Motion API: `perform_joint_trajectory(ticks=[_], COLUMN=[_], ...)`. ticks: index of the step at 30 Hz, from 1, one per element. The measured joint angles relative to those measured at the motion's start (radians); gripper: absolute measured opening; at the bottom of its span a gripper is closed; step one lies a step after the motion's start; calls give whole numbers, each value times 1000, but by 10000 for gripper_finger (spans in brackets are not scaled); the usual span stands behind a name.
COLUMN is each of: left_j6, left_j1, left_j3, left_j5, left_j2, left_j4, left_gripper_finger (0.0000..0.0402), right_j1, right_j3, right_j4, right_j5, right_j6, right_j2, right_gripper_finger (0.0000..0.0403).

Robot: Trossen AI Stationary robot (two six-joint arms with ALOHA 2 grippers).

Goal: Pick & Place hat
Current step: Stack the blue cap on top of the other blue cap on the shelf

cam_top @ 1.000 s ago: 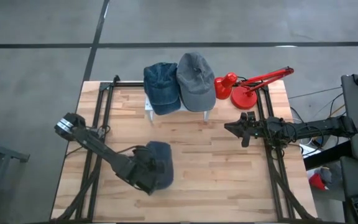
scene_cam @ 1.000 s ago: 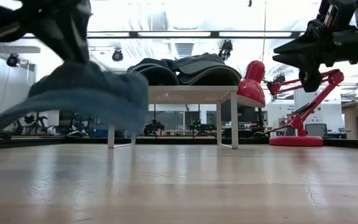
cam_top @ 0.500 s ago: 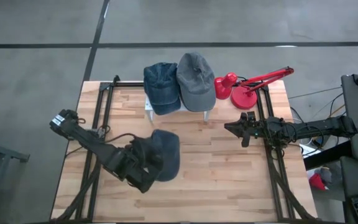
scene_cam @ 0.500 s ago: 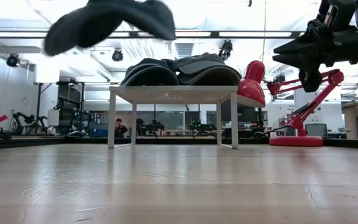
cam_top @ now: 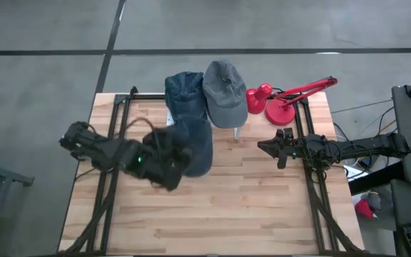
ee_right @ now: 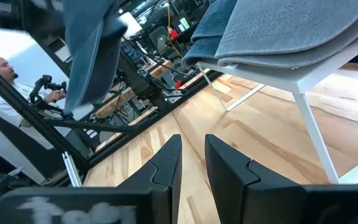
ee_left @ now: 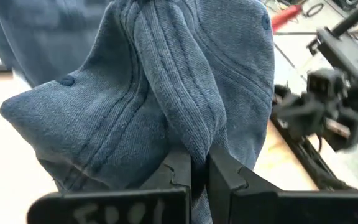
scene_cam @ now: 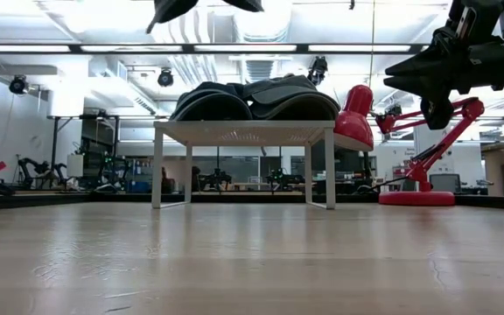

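A robotics lab or workshop is indicated: a wooden counter (cam_top: 262, 193) is set on a bare concrete floor (cam_top: 41, 43), ceiling strip lights (scene_cam: 234, 48) and equipment racks (scene_cam: 103, 166) are seen beyond.

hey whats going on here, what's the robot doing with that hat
The left arm's claw is shut on a fold of a blue denim cap, holding it in the air near the small white stand. A darker blue denim cap and a grey cap already lie side by side on that stand, beside a red desk lamp. The right arm's claw hangs over the table's right side, holding nothing.
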Motion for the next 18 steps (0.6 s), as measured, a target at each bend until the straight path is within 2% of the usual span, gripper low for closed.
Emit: perform_joint_trajectory(ticks=[11,18], left_j6=[416,549], left_j1=[285,526], left_j3=[265,341], left_j5=[7,195], left_j2=[0,0], left_j4=[-6,-5], left_gripper_finger=[16,16], right_j1=[0,0], right_j3=[0,0], right_j4=[0,0], right_j5=[0,-2], right_j6=[-18,-18], right_j2=[0,0], right_gripper_finger=[68,68])
